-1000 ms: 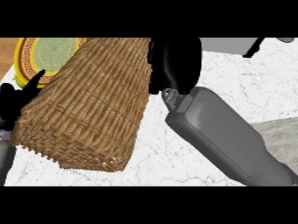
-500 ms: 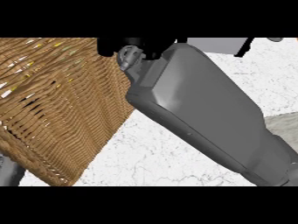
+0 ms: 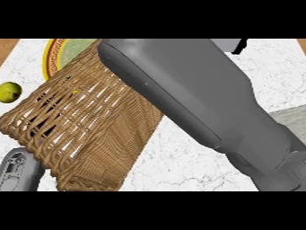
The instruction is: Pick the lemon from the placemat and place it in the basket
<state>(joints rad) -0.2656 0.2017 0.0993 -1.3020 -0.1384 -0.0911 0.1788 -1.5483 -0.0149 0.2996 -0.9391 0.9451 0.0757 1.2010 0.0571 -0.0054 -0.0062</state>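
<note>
Lemon (image 3: 8,92) is sitting on the white marble surface (image 3: 181,166) near the view's left edge, just beside the left rim of the basket (image 3: 92,139) and not in it. It is also lying off the placemat (image 3: 54,54), of which only a yellow-rimmed green arc is showing at the top left, the rest being covered by the basket. The right forearm (image 3: 208,108) is filling the middle of the view and hiding the basket's right side. Its upper end is being cut off at the top, so the right robot hand is not showing, and whether it is apart or together cannot be told. The left forearm (image 3: 13,170) is peeking in at the bottom left, touching the basket's lower corner. The left robot hand is likewise out of sight, and dark patches behind the weave are too unclear to name. Half a second ago the basket was crowding the whole left side, with no lemon or placemat visible, and now both are showing. The lemon is looking nearly round, slightly taller than wide, so its long axis is hard to fix. The basket is lying tilted, its length running from the placemat down towards the lower edge.
</note>
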